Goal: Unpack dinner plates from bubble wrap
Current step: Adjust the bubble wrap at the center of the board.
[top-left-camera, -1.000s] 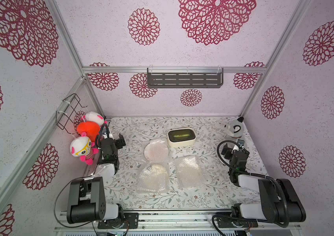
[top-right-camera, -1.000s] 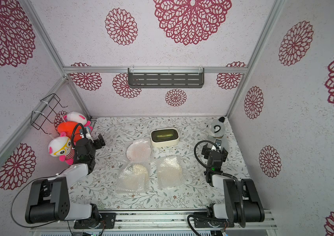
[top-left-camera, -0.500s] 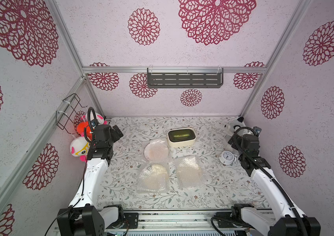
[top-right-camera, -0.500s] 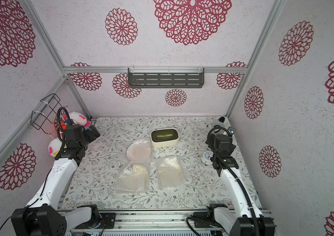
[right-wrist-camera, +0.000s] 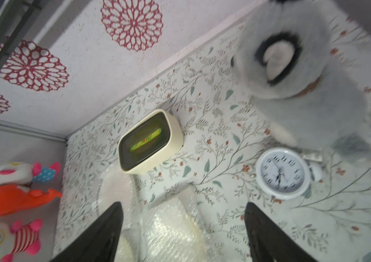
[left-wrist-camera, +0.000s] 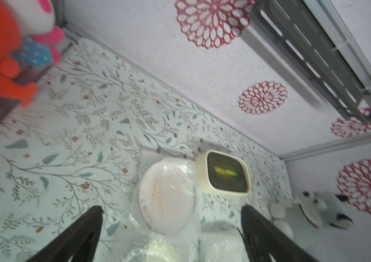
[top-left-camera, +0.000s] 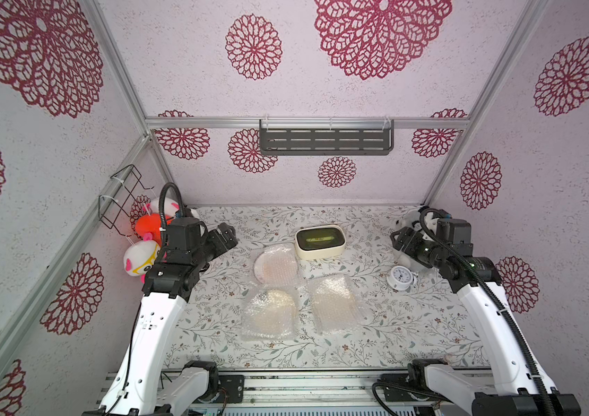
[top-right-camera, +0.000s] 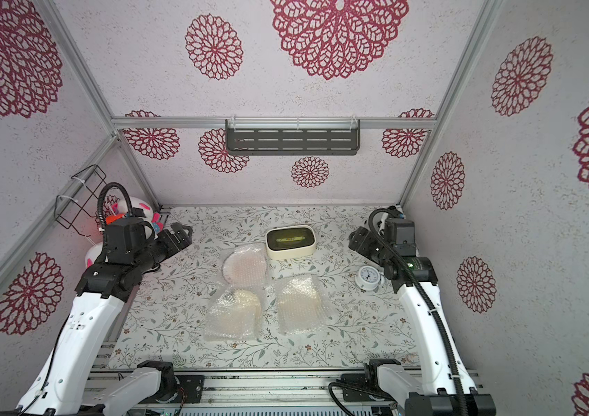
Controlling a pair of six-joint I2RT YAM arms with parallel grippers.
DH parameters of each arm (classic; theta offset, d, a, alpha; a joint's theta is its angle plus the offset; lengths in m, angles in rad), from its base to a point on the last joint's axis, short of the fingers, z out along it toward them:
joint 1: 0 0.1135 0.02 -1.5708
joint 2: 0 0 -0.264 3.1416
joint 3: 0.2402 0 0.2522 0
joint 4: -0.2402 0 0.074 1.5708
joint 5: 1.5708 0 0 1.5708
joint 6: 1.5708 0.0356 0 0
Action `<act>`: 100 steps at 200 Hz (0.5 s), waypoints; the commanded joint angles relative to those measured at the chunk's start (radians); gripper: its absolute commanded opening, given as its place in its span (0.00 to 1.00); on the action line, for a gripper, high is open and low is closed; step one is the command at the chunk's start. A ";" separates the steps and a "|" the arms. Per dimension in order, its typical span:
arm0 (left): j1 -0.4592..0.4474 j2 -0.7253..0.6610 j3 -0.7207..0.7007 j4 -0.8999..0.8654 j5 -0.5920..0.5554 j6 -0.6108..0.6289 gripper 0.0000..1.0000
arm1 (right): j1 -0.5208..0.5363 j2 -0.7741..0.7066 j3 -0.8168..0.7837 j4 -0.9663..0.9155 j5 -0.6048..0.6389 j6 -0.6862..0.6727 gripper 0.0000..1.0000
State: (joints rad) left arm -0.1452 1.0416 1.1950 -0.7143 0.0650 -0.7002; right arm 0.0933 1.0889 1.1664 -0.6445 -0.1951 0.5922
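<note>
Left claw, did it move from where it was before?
Yes. In a top view the left claw has swung closer to the cream box and away from the plush toys by the wall.

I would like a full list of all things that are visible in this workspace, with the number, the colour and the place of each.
dinner plates: three, cream or pinkish, each under clear bubble wrap, mid table; one behind, two in front.
box: one, cream with dark green top, behind the plates.
alarm clock: one, white, right of the plates.
plush toys: three, orange, white and pink, far-left edge.
grey plush: one, grey-white, far-right corner.
wire basket: one, black, left wall.
shelf: one, dark grey, back wall.
left end effector: one, black, open, above the table's left side.
right end effector: one, black, open, above the right side, near the clock.
</note>
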 commanded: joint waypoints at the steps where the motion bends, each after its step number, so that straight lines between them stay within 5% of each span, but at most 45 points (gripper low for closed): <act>1: -0.121 -0.050 -0.006 -0.145 0.057 -0.093 0.98 | 0.066 -0.037 -0.040 -0.103 -0.138 0.096 0.84; 31: -0.300 -0.112 -0.040 -0.165 0.037 -0.286 0.98 | 0.170 -0.097 -0.130 -0.123 -0.192 0.141 0.79; 56: -0.421 -0.091 -0.070 -0.150 0.002 -0.329 0.99 | 0.250 -0.138 -0.228 -0.096 -0.189 0.190 0.69; 100: -0.490 0.069 -0.095 -0.030 0.077 -0.339 0.93 | 0.367 -0.153 -0.343 -0.076 -0.097 0.278 0.60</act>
State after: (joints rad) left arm -0.6170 1.0256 1.1236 -0.8211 0.1017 -0.9974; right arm 0.4168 0.9451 0.8589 -0.7238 -0.3450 0.7887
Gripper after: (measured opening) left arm 0.945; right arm 0.626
